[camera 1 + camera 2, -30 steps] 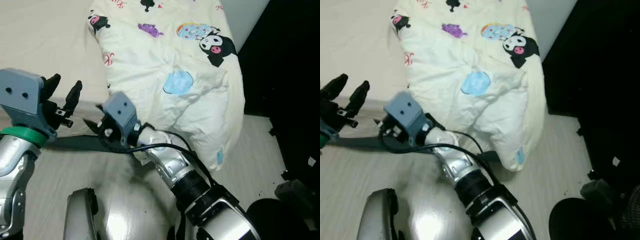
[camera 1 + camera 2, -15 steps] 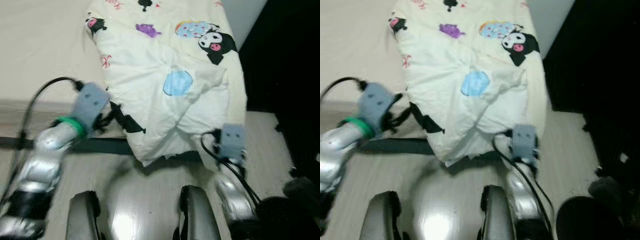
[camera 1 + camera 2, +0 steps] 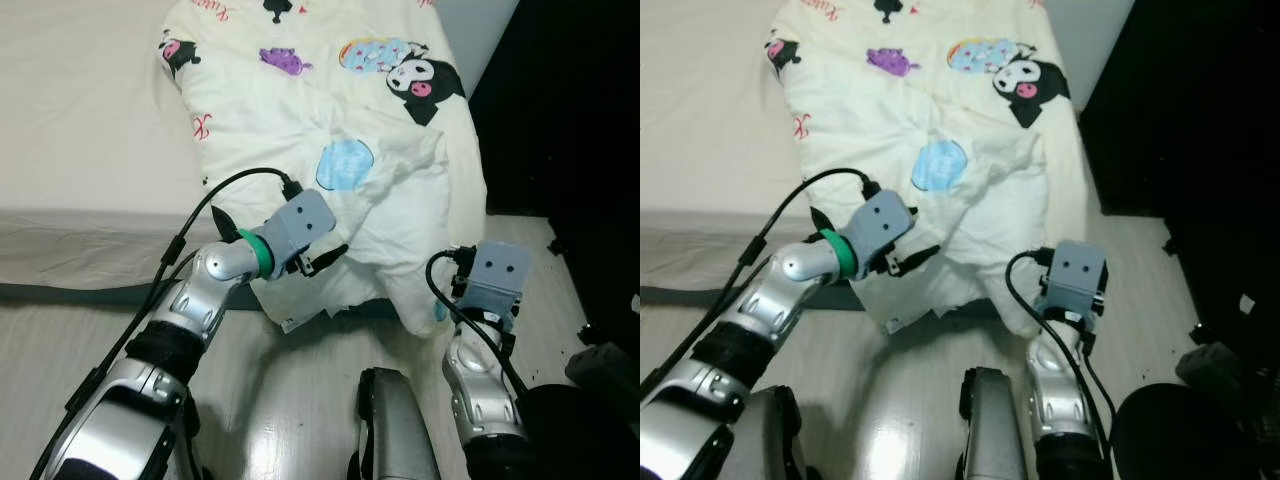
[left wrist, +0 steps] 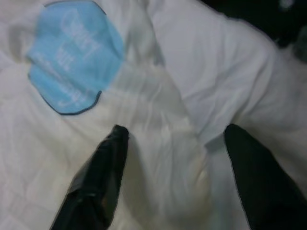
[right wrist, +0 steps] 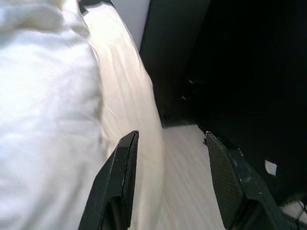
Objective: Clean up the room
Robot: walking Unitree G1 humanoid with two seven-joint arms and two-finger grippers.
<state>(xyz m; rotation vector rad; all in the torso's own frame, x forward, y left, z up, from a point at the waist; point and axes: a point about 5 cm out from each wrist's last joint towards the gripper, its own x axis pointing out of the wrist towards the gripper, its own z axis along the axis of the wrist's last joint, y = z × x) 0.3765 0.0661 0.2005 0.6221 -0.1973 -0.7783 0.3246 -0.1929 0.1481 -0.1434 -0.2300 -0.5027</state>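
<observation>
Overhanging quilt (image 3: pixel 330 150), floor (image 3: pixel 300 400) beneath

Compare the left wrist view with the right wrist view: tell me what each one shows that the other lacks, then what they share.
Left wrist view: a round light-blue printed patch on the cream cartoon-print quilt, beyond the open left gripper fingers. Right wrist view: pale wooden floor, a dark black cabinet side and a small white scrap, past the open right gripper. Both: the quilt's cream fabric and two black fingers spread apart.

soft matt cloth quilt (image 3: pixel 330 130), glossy floor (image 3: pixel 270 400)
</observation>
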